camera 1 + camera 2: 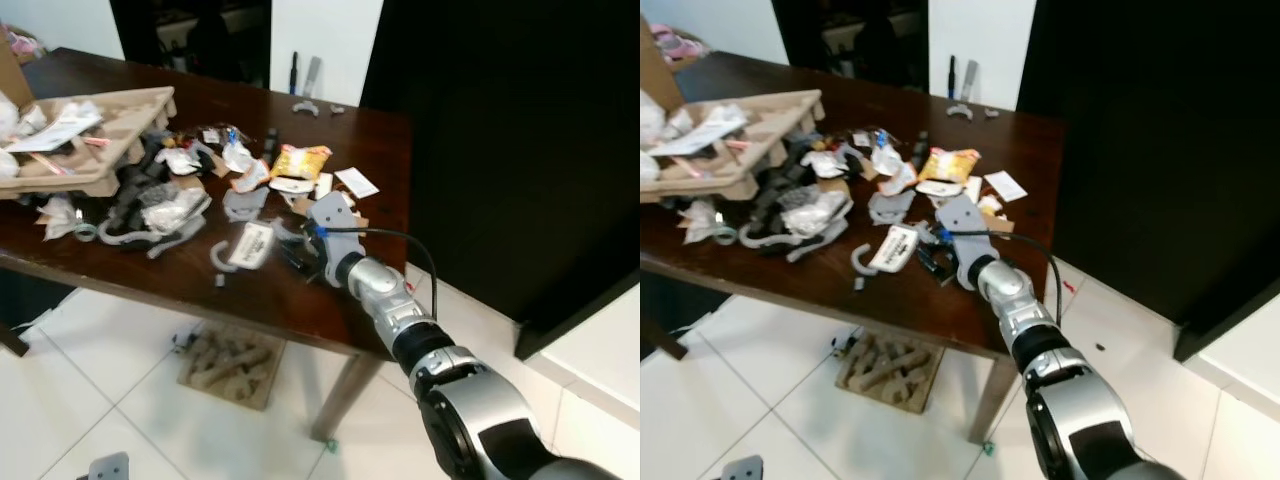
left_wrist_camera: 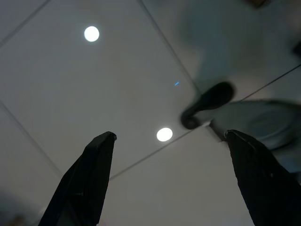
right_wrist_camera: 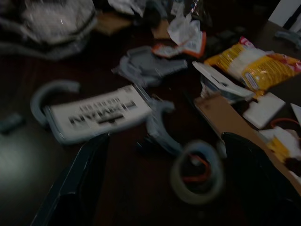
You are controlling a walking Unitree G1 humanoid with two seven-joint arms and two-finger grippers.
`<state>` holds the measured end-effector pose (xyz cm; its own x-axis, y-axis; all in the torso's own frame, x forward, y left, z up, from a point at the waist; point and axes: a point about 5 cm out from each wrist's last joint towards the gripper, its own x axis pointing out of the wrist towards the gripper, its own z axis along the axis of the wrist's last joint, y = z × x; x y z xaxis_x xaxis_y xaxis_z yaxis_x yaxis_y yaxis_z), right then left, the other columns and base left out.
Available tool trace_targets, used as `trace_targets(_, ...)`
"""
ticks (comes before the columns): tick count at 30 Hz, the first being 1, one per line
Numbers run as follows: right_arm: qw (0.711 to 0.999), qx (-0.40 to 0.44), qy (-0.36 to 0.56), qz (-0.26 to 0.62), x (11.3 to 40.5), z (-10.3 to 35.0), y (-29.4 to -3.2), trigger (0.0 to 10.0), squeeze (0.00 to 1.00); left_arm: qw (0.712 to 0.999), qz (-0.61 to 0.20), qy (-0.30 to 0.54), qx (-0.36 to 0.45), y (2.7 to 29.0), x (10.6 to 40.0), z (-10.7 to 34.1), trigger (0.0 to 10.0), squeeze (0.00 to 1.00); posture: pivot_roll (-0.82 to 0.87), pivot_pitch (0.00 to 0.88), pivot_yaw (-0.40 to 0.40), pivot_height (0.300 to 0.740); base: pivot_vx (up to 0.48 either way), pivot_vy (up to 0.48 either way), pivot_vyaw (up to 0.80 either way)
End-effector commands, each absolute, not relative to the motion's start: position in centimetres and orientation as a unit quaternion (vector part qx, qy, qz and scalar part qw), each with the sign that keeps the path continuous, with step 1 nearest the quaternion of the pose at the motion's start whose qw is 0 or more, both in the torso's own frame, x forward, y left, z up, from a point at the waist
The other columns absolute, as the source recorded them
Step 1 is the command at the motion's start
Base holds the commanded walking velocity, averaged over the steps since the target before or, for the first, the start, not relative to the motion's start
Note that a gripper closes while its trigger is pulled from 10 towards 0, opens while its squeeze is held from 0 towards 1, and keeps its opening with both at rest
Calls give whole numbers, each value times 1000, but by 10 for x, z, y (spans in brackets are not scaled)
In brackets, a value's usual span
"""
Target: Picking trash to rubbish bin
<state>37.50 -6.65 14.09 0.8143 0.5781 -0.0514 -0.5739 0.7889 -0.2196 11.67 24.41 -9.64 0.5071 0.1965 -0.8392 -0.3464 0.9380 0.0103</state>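
Head view: your right pincer (image 1: 300, 250) sits over the counter (image 1: 330, 135) near its front edge, trash crowded leftward. Right wrist: fingers spread wide, holding nothing, tape ring (image 3: 197, 178) and labelled wrapper (image 3: 101, 115) just ahead. Left wrist: left pincer (image 2: 169, 174) open above floor tiles (image 2: 70, 94).

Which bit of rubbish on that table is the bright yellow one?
The yellow snack packet, lying beyond the right gripper; the scraps around it are white, grey or brown.
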Motion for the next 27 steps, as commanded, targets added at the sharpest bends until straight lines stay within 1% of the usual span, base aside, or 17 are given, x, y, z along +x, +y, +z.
trace_targets(1, 944, -113, -12, 310, 374, 141, -67, 10000, 0, 853, 167, 484, -96, 240, 103, -102, 10000, 0, 238, 109, -84, 740, 0, 0, 706)
trace_targets(19, 937, -127, -16, 326, 371, 140, -63, 10000, 0, 854, 165, 485, -93, 239, 103, -102, 10000, 0, 231, 115, -82, 740, 0, 0, 707)
trace_targets(27, 944, -148, -5, 294, 375, 138, -70, 10000, 0, 855, 162, 484, -93, 237, 104, -102, 10000, 0, 229, 115, -87, 740, 0, 0, 707)
